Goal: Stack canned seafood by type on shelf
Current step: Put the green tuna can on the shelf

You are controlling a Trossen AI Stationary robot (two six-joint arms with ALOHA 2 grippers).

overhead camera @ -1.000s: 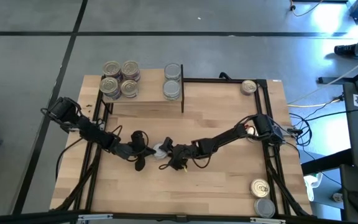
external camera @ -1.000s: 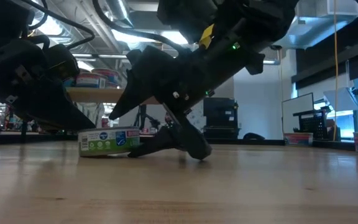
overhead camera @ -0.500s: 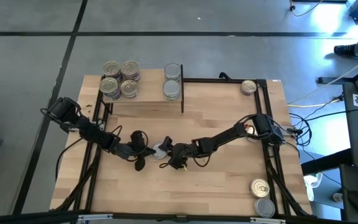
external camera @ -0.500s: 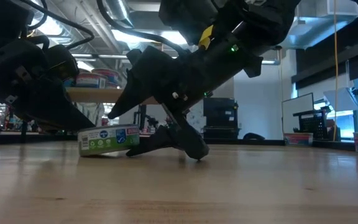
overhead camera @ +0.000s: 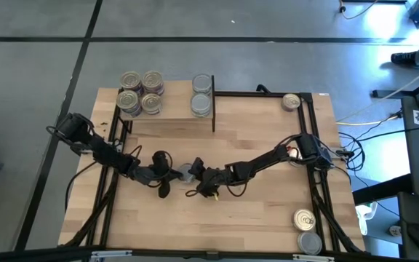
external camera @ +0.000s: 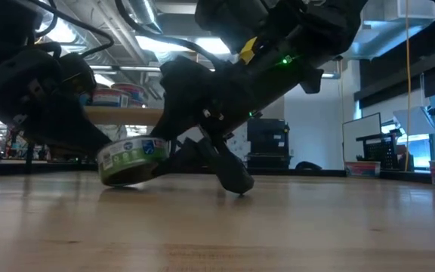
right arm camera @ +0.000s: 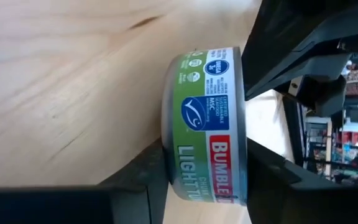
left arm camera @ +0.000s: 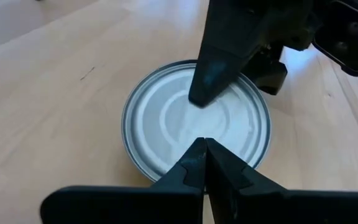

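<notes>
Where the two arms meet at mid-table, one green-labelled silver-topped round tin [external camera: 132, 160] sits tilted, clamped top and bottom by the right gripper [right arm camera: 207, 171]. The left gripper [left arm camera: 202, 163], pinched closed, touches its rim. On the low light-wood shelf [overhead camera: 169, 118] stand six tins: four gold-lidded [overhead camera: 141, 92], two silver [overhead camera: 202, 94]. Four more lie along the table's right side.

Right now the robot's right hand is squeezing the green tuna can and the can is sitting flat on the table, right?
Not quite. The right hand does grip the green tuna can by its top and bottom faces, but the can is not flat: the low view shows it tipped up on one edge, with the left hand, shut, at its rim.
</notes>
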